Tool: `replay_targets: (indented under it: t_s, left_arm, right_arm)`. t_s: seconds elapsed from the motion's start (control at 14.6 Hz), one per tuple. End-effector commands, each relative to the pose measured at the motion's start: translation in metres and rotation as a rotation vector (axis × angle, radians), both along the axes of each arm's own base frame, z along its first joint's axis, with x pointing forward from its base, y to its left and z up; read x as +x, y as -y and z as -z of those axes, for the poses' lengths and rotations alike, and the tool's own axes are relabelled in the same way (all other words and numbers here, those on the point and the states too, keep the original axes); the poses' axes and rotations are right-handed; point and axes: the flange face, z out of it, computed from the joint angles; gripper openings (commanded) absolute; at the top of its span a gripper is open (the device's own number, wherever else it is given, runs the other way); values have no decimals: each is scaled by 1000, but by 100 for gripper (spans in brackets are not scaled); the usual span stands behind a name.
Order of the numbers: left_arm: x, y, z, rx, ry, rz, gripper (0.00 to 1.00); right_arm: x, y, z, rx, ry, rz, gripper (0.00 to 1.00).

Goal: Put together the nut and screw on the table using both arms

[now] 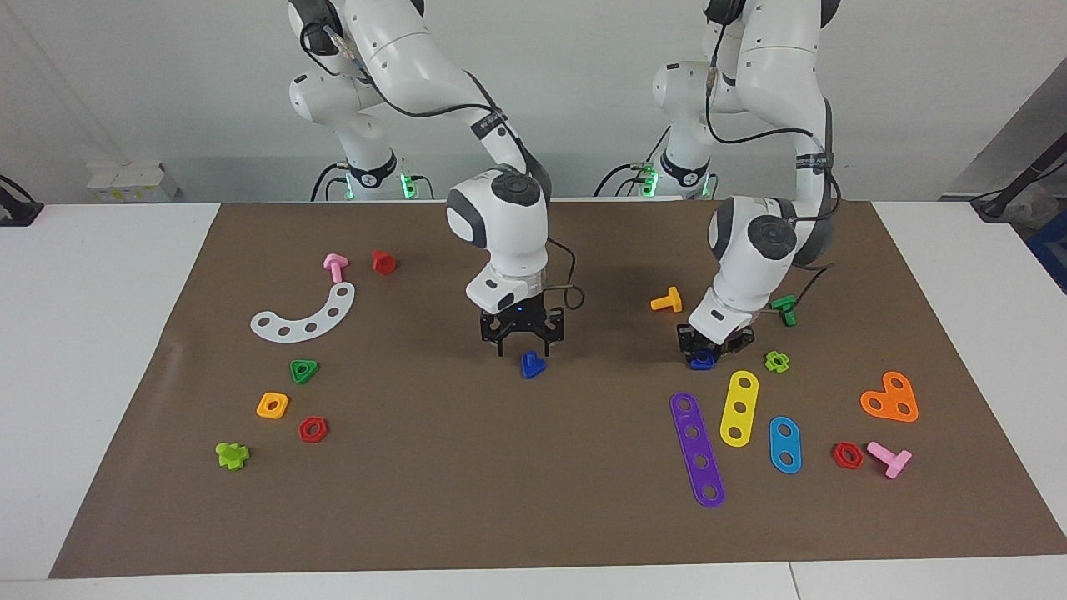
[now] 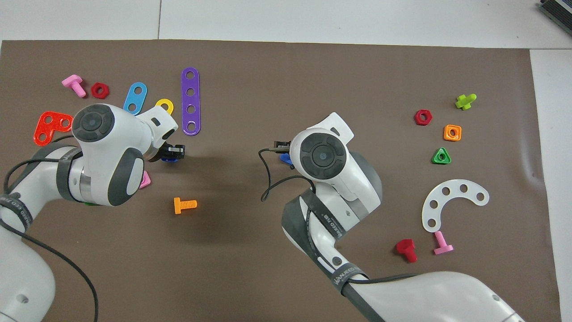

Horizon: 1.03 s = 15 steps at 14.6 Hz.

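The dark-blue screw (image 1: 532, 364) lies on the brown mat (image 1: 500, 500) near the table's middle; a bit of it shows in the overhead view (image 2: 284, 157). My right gripper (image 1: 523, 350) is open just above it, apart from it. The dark-blue nut (image 1: 702, 361) is at mat level toward the left arm's end, also seen in the overhead view (image 2: 169, 158). My left gripper (image 1: 708, 350) is low over the mat and shut on the nut; its wrist hides most of the nut from above.
An orange screw (image 1: 667, 300) and a green screw (image 1: 784, 308) lie close to the left gripper, nearer to the robots. A lime piece (image 1: 777, 361), a yellow strip (image 1: 738, 407) and a purple strip (image 1: 698, 448) lie just beside it and farther out.
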Motion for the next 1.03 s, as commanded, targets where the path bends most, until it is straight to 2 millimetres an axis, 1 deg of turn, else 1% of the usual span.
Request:
replay_targets:
  t_s: [0.0, 0.07, 0.14, 0.21, 0.27, 0.41, 0.48, 0.55, 0.62, 0.69, 0.75, 0.82, 0.96]
  left_arm:
    - [17, 34, -30, 4, -15, 24, 0]
    - [16, 52, -32, -25, -17, 4, 0]
    - [16, 74, -40, -61, -4, -11, 0]
    - [14, 101, -44, -83, 1, 3, 0]
    - [10, 126, -52, -106, 10, 6, 0]
    - [1, 177, -63, -147, 22, 20, 0]
    - [-2, 199, -73, -167, 33, 24, 0]
    - [-5, 219, -73, -175, 32, 26, 0]
    - [-10, 239, -76, -184, 36, 29, 0]
    - [-15, 254, -68, -180, 24, 27, 0]
    - [-23, 269, -62, -178, 14, 29, 0]
    - [-26, 278, -54, -177, 7, 26, 0]
    - [-25, 290, -50, -182, 9, 30, 0]
  right_arm:
    - [-6, 41, -58, -15, -7, 75, 100]
    - [-5, 57, -75, -5, -11, 106, 100]
    - [-6, 75, -93, 18, -20, 143, 100]
    - [-5, 101, -109, 31, -34, 187, 100]
    - [-5, 129, -122, 29, -47, 196, 100]
    - [-6, 179, -140, 20, -91, 187, 100]
    - [-7, 207, -145, 10, -115, 203, 100]
    - [-8, 230, -151, 3, -130, 208, 100]
    - [-9, 246, -158, 0, -127, 192, 100]
    - [-8, 260, -161, -5, -124, 173, 100]
    - [-9, 270, -167, -8, -114, 146, 100]
    - [-9, 279, -170, 2, -123, 127, 100]
    - [-10, 301, -175, 40, -148, 111, 100]
